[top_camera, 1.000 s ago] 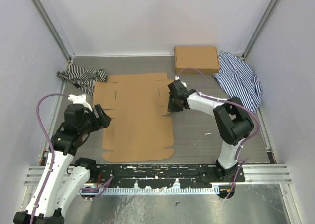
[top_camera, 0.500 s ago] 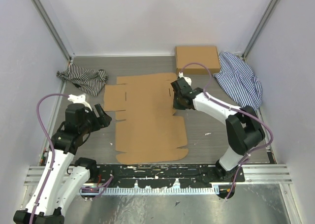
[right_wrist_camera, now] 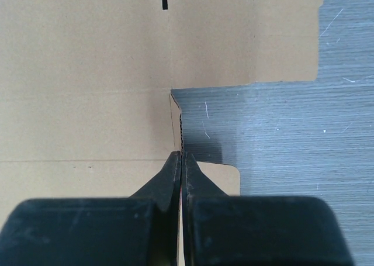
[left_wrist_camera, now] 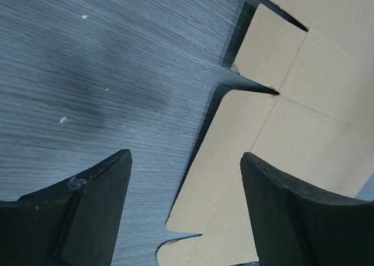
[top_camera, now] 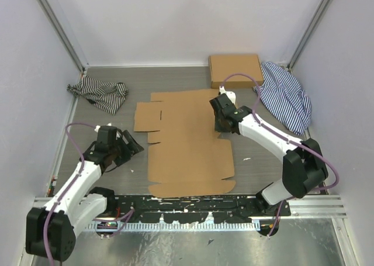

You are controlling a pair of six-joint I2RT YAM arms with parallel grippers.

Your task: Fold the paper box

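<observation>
Grey wood-grain table (top_camera: pixel 175 79), white walls (top_camera: pixel 175 20) (paper box (top_camera: pixel 187 149) lying flat)

Lab enclosure, white walls (top_camera: pixel 193 20), aluminium rails (top_camera: pixel 327 203)

Plain cardboard box (top_camera: pixel 235 71) beside blue striped cloth (top_camera: pixel 286 96); black-striped cloth (top_camera: pixel 99 94) far left.

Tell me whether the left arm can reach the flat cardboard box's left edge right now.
Probably yes. The left gripper hangs open right beside the left flaps of the flat cardboard box, with only bare table between them and nothing blocking.
</observation>
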